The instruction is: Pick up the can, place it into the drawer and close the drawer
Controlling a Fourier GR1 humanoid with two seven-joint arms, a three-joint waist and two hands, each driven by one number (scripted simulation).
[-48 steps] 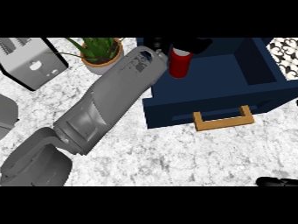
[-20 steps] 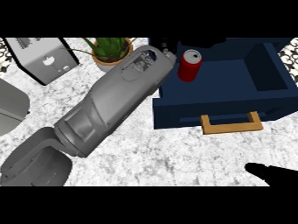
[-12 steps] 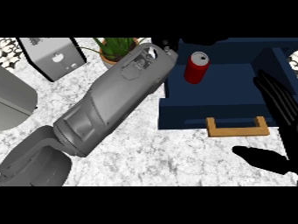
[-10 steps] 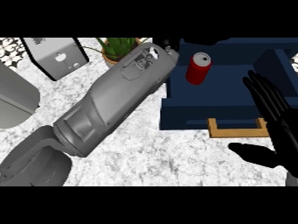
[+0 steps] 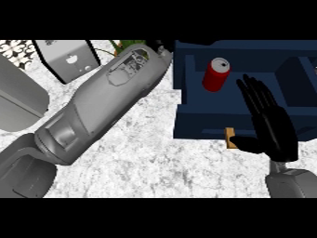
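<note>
Standing upright inside the open blue drawer, the red can, released; hovering flat-fingered and empty over the wooden handle at the drawer's six o'clock front, right hand, nearer for pushing toward twelve.

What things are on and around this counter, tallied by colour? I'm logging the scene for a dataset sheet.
Red: 1, the can
Dark blue: 1, the drawer
Tan: 1, the drawer handle
Green: 1, the plant
Grey: 2, the toaster and the large object at the left edge
Black: 1, the right hand
Total: 7
</note>
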